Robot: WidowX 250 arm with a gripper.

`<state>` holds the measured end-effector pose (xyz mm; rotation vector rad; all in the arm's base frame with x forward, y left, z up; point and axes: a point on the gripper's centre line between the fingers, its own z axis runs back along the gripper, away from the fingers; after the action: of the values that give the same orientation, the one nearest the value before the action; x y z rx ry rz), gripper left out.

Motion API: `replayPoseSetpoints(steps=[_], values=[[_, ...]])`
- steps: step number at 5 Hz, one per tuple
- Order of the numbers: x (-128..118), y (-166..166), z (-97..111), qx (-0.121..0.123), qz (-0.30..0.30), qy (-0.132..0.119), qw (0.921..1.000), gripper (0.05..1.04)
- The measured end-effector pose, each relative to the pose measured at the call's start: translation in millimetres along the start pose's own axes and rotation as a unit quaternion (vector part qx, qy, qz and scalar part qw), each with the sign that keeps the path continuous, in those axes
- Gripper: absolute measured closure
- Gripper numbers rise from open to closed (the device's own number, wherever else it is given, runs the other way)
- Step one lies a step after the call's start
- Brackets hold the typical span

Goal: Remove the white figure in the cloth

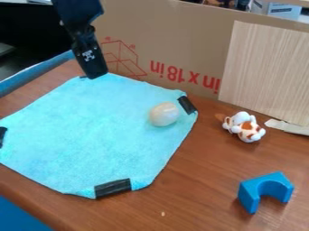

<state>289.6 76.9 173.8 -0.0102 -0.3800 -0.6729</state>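
Nearest, well apart from the hand (95, 74), is a blue arch (248, 195); then a white-and-orange toy (249, 131) on the tabletop (199, 180); then, closer to the hand, the whitish egg (163, 114) on the turquoise cloth (78, 135). The hand hangs by the cloth's far side; wide or narrow, I cannot tell.

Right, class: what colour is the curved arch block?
Blue, best seen in the camera view.

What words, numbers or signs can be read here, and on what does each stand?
"in x 18in", upside down, on the cardboard.
Red marks left of it: too small.
Print on the background box: too small.
White mark on the arm: unreadable.
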Motion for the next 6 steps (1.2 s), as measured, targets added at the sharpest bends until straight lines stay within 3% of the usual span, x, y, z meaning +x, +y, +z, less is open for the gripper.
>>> replayPoseSetpoints(steps=[1, 2, 3, 5, 6], values=[[-2, -1, -7, -0.010, 0.005, 0.008, 0.9999, 0.083], [8, -6, -37, -0.014, 0.000, 0.044, 0.9990, 0.083], [26, 1, -59, 0.012, -0.001, 0.057, 0.9983, 0.083], [70, 17, -115, 0.062, -0.069, 0.059, 0.9940, 0.083], [82, 22, -133, 0.061, -0.076, 0.068, 0.9930, 0.083]])
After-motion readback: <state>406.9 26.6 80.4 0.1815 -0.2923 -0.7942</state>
